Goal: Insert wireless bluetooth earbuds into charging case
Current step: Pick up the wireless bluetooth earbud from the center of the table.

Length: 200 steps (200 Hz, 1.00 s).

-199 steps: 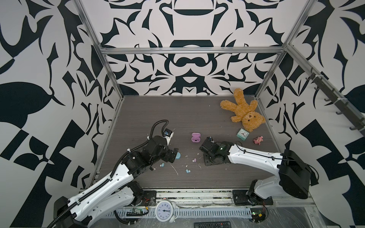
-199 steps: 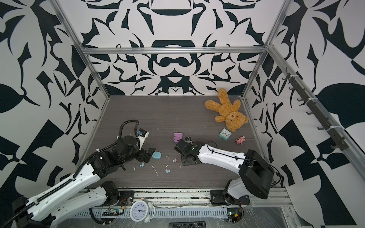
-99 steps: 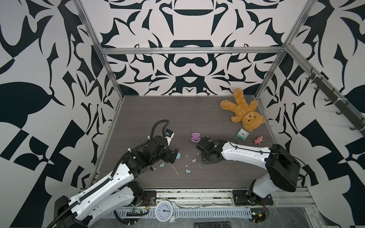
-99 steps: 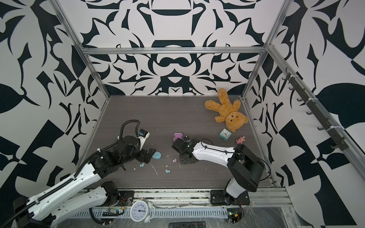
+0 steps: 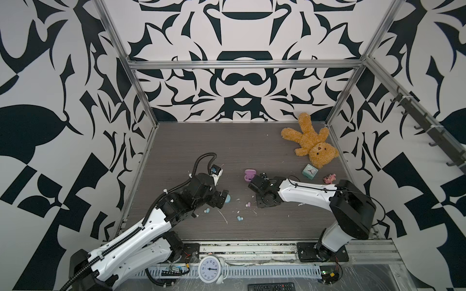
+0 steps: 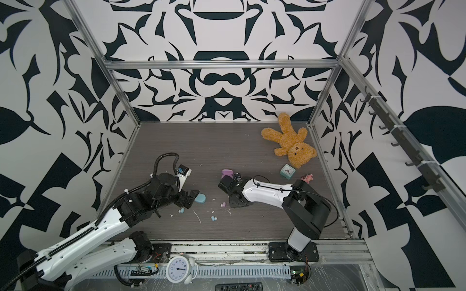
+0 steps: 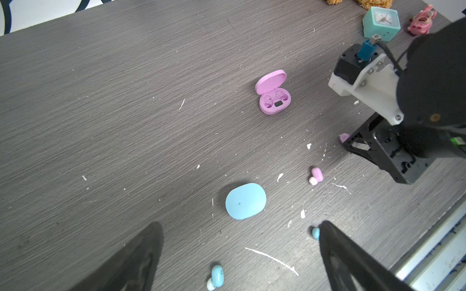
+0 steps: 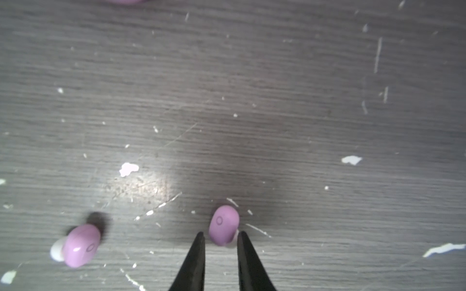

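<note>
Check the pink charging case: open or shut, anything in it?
Open and empty: the pink charging case has its lid hinged back in the left wrist view, and both wells show bare.

Two pink earbuds [image 8: 224, 225] [image 8: 81, 245], two blue earbuds [image 7: 217, 276] [image 7: 315, 233], one pink charging case [image 7: 273, 97], one blue charging case [image 7: 245, 201], one teddy bear [image 5: 311, 143], one teal cube clock [image 5: 310, 171], one pink toy figure [image 5: 329, 178], one white alarm clock [image 5: 210, 269], one black remote [image 5: 271, 287]

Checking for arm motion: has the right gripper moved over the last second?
Yes. Against the still pink charging case, the right gripper has moved closer to it in both top views, away from the teal clock; its jaws flank a pink earbud.
</note>
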### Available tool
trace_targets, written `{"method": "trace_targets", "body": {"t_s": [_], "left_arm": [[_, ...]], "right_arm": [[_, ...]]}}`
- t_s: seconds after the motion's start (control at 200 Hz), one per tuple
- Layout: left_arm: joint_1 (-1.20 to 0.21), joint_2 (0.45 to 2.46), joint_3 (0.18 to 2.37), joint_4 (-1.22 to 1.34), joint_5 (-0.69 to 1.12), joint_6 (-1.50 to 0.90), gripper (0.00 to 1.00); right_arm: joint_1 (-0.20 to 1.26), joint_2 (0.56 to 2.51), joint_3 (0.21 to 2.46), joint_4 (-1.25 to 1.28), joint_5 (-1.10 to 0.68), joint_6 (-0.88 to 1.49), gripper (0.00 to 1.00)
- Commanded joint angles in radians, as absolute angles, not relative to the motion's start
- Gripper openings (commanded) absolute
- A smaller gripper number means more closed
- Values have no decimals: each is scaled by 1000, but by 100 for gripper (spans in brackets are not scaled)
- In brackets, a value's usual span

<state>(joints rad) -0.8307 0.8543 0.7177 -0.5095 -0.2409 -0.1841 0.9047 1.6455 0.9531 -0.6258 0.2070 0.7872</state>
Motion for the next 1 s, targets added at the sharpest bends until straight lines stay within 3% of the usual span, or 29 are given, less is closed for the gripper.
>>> {"method": "trace_targets", "body": {"t_s": [0.0, 0.995], "left_arm": [[-827, 859, 727, -512, -230, -183, 99], [-827, 870, 730, -512, -228, -179, 99]], "right_arm": [[901, 1641, 989, -656, 261, 773, 25], [902, 1660, 950, -661, 253, 773, 21]]}}
